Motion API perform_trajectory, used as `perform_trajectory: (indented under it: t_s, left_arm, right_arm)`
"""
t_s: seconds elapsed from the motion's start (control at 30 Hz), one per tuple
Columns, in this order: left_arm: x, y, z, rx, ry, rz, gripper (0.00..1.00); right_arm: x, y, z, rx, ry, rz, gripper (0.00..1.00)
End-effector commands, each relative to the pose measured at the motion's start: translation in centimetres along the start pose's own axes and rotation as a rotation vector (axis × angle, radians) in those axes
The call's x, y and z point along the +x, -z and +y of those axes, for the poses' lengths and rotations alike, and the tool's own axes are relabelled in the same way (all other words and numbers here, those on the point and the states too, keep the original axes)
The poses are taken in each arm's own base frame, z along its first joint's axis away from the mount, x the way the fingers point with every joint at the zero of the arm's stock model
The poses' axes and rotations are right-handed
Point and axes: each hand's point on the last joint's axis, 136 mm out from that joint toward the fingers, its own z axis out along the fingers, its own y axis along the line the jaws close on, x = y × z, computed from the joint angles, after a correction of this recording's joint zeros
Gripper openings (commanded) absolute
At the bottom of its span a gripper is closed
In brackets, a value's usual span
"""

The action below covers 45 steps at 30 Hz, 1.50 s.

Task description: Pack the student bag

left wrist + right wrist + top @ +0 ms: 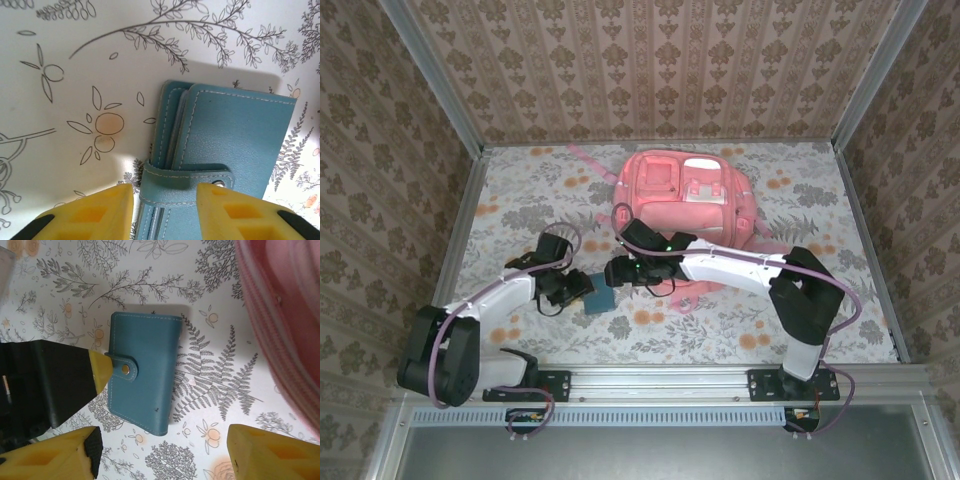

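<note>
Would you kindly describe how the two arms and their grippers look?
The left arm and right arm have white shells, black joints and black bases, each with a thin purplish cable looping alongside. A small green light glows by the right wrist. The left gripper and right gripper have yellow fingers with square recesses.

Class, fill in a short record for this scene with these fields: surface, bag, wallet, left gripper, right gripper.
surface: table under a floral-print cover
bag: pink, lying at the far middle, front pockets facing up
wallet: blue, closed by a snap strap, flat on the table, apart from the bag
left gripper: fingers apart at the wallet's strap edge; whether it grips is unclear
right gripper: open, above the wallet, holding nothing
</note>
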Motion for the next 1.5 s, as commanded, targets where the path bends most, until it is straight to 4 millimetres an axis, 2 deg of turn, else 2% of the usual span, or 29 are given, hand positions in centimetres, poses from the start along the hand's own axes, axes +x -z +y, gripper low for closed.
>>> perform_trajectory:
  t_s: [0.0,0.2,0.4,0.57,0.83,0.93,1.03,1.17,1.27,1.37,1.47]
  left_arm:
    - [-0.8,0.7,-0.9,0.051,-0.026,-0.016,0.38]
    - [-0.8,0.3,-1.0,0.078,-0.028,-0.018,0.37]
    - [-0.3,-0.4,-0.2,0.061,-0.021,-0.005,0.34]
    - [-0.3,-0.9,0.3,0.042,-0.015,-0.002,0.29]
    - [0.5,-2.1,1.9,-0.008,0.005,0.025,0.24]
    - [0.5,-2.1,2.2,-0.023,0.001,0.025,0.24]
    - [0.3,-1.6,2.1,-0.024,0.001,0.011,0.24]
    - [-0.7,0.1,0.9,-0.006,-0.018,-0.024,0.27]
    - [-1.9,2.4,0.2,-0.011,-0.048,-0.072,0.39]
    - [-3.4,5.2,0.1,-0.021,-0.062,-0.129,0.52]
    - [-5.0,7.6,-0.7,0.004,-0.065,-0.182,0.64]
  right_arm:
    - [0.4,-1.7,0.3,0.046,-0.015,0.035,0.64]
    - [0.3,-4.4,-0.4,0.128,-0.01,0.073,0.59]
    - [0.8,-6.8,-0.5,0.126,0.01,0.114,0.51]
    - [1.2,-8.0,0.3,0.075,0.02,0.155,0.43]
    - [1.9,-9.1,1.6,-0.022,0.023,0.204,0.38]
    - [1.5,-8.5,2.7,-0.077,0.034,0.188,0.33]
    - [0.5,-7.3,3.4,-0.093,0.041,0.158,0.21]
    - [-1.1,-5.3,3.9,-0.092,0.042,0.097,0.06]
    - [-2.2,-3.4,3.7,-0.068,0.061,0.044,0.0]
    - [-3.1,-0.7,3.8,-0.064,0.11,-0.017,0.0]
    - [-4.1,2.2,3.1,-0.05,0.138,-0.082,0.0]
